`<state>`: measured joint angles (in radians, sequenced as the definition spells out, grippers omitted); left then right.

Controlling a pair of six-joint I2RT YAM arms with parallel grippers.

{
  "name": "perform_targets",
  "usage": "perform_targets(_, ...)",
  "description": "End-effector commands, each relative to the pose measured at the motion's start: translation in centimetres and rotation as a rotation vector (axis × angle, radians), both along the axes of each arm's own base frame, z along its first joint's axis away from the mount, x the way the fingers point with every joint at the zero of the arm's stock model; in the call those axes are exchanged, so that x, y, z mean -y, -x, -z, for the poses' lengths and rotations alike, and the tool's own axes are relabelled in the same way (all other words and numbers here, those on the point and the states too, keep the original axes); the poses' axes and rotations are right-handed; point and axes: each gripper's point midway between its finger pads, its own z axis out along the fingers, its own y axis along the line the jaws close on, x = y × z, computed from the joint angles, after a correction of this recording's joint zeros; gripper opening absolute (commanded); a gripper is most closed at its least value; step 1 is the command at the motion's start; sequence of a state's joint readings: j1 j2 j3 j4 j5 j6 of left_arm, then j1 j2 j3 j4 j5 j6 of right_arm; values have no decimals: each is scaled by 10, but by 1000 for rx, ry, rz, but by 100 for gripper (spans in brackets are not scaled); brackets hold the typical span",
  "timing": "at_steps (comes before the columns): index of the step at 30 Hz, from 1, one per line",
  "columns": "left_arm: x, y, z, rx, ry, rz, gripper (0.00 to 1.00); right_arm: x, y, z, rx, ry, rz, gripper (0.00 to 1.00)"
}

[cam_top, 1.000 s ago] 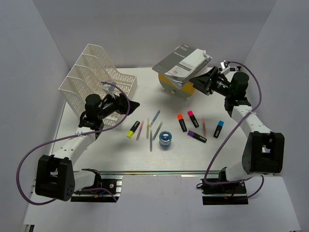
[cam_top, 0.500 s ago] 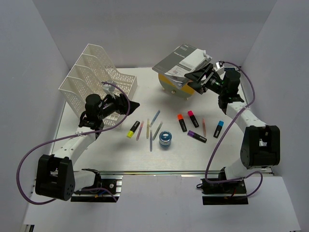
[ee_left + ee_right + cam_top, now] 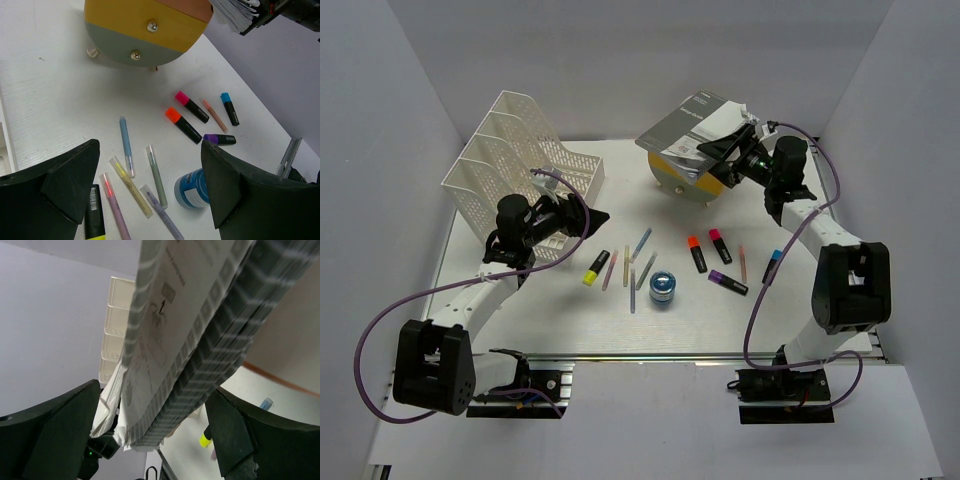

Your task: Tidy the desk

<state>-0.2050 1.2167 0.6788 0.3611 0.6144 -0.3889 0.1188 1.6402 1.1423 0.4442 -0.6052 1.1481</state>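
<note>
Bright, even overhead light throws soft shadows across the desk [image 3: 550, 320].

on the desk [image 3: 620, 335], pens [image 3: 698, 256] and a blue tub [image 3: 662, 288] block the middle; its front lies bare.

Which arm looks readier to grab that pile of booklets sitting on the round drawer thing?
Right. The right arm has its open jaws on either side of the booklet stack's edge; the left arm hangs over the pens, far from it.

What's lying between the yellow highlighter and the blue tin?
Several thin pastel pens, loose on the desk, between the yellow highlighter and blue tin; the top view shows it.
</note>
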Motion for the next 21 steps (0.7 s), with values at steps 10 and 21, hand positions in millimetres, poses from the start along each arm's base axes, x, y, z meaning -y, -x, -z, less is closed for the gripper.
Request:
perform_targets(10, 5, 3, -11, 53, -6, 26, 91, -5, -27, -27, 15, -65, 48, 76)
perform_targets(21, 4, 2, -8, 52, -13, 19, 91, -1, -24, -21, 30, -75, 72, 0)
